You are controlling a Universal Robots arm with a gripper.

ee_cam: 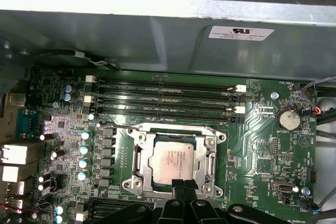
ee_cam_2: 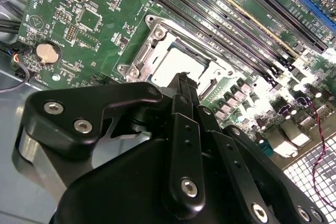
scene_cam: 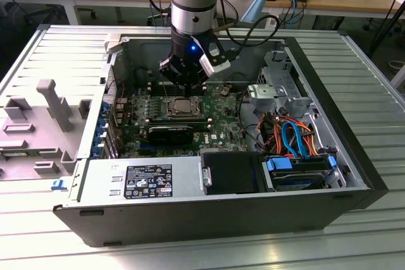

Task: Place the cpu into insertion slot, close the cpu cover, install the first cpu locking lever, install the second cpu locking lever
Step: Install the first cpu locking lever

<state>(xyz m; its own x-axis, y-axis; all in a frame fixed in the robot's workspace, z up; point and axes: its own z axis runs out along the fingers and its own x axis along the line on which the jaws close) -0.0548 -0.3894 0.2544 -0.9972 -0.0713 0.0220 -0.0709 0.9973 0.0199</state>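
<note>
The cpu (ee_cam: 175,161) lies flat in the insertion slot (ee_cam: 131,183) on the green board, its silvery top showing. The cpu cover (ee_cam: 210,158), a silver frame, lies flat around the chip. My gripper (ee_cam: 183,183) hangs just above the near edge of the socket, its black fingers pressed together with nothing between them. In the second wrist view the gripper (ee_cam_2: 182,77) tips point at the cpu (ee_cam_2: 176,59) inside the cpu cover (ee_cam_2: 152,43). In the exterior view the gripper (scene_cam: 188,85) is right over the cpu (scene_cam: 183,106) inside the open computer case.
Long black memory slots (ee_cam: 168,98) run beside the socket, toward the case wall (ee_cam: 157,30). A coin battery (ee_cam: 288,119) sits on the board. Drive bays and coloured cables (scene_cam: 291,134) fill the case's front and the exterior view's right.
</note>
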